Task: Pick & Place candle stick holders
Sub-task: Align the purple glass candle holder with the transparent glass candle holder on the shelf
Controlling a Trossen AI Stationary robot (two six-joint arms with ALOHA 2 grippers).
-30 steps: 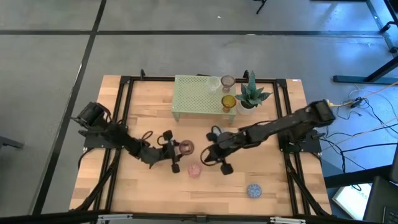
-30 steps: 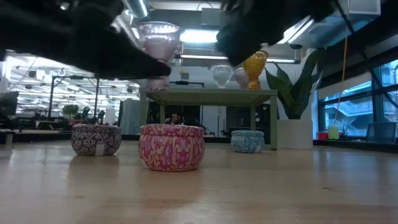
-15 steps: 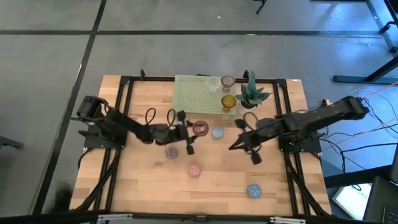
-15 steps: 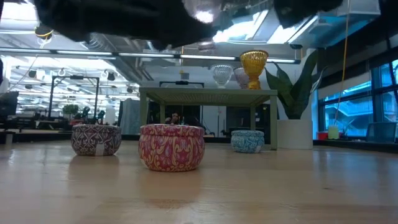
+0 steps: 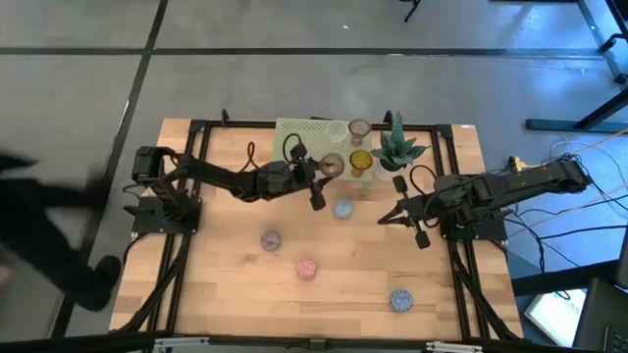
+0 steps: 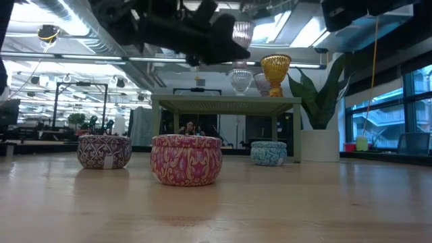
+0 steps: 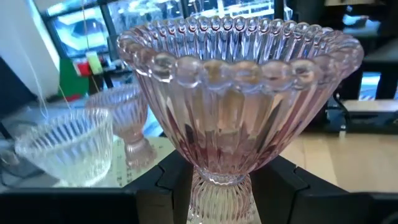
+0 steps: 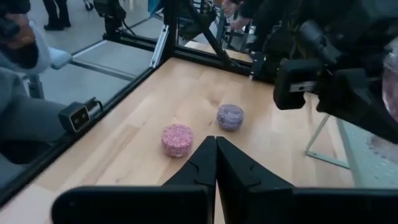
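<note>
My left gripper holds a pink ribbed glass candle stick holder, which hangs in the air over the near edge of the pale green perforated stand. A clear holder, a mauve one and an amber one stand by their feet on that stand. In the low view the pink holder is above the stand's top. My right gripper is shut and empty, right of the table's middle. My left gripper pinches the pink holder's stem, just under the bowl, between its two fingers. The fingers come level from the table's left side. The holder stands upright in the hold, mouth up, lifted clear of table and stand.
A spiky potted plant stands right of the stand. Patterned round tins lie on the wood: blue, purple, pink, another blue. A person moves beside the table's left edge.
My left gripper has carried the pink holder up from the table's middle toward the far edge and the right, as far as the green stand; the holder stays upright. My right gripper, still shut, has drawn back toward the table's right edge and risen.
</note>
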